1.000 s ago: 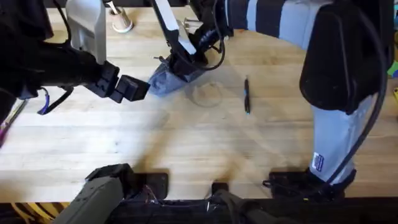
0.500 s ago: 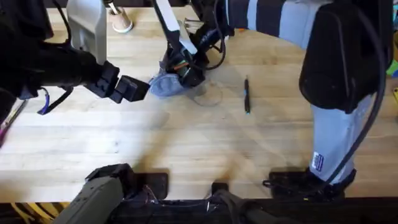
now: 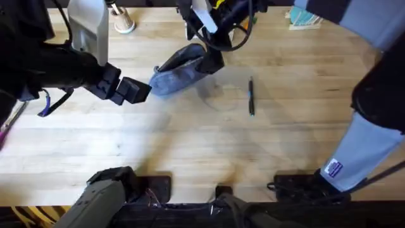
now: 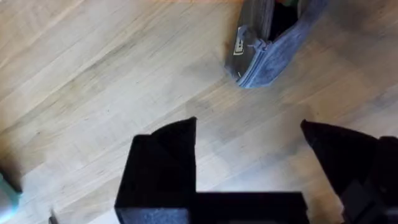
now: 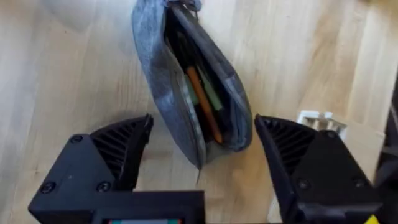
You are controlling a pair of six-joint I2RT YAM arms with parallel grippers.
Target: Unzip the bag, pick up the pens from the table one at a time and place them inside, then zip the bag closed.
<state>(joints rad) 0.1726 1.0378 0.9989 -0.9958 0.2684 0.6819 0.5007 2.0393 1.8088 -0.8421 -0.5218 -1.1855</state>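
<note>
Bag (image 3: pixel 179 71) unzipped, some pens inside; one pen (image 3: pixel 251 96) left on surface right of bag. Both hands released, zipping pending.

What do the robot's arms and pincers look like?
The left pincer is black and blocky, with two thick, square-edged fingers. The right pincer is black too, its fingers ribbed on the inner faces with small screws. Black cables loop beside it. The arms wear grey sleeves; one has a blue label.
</note>
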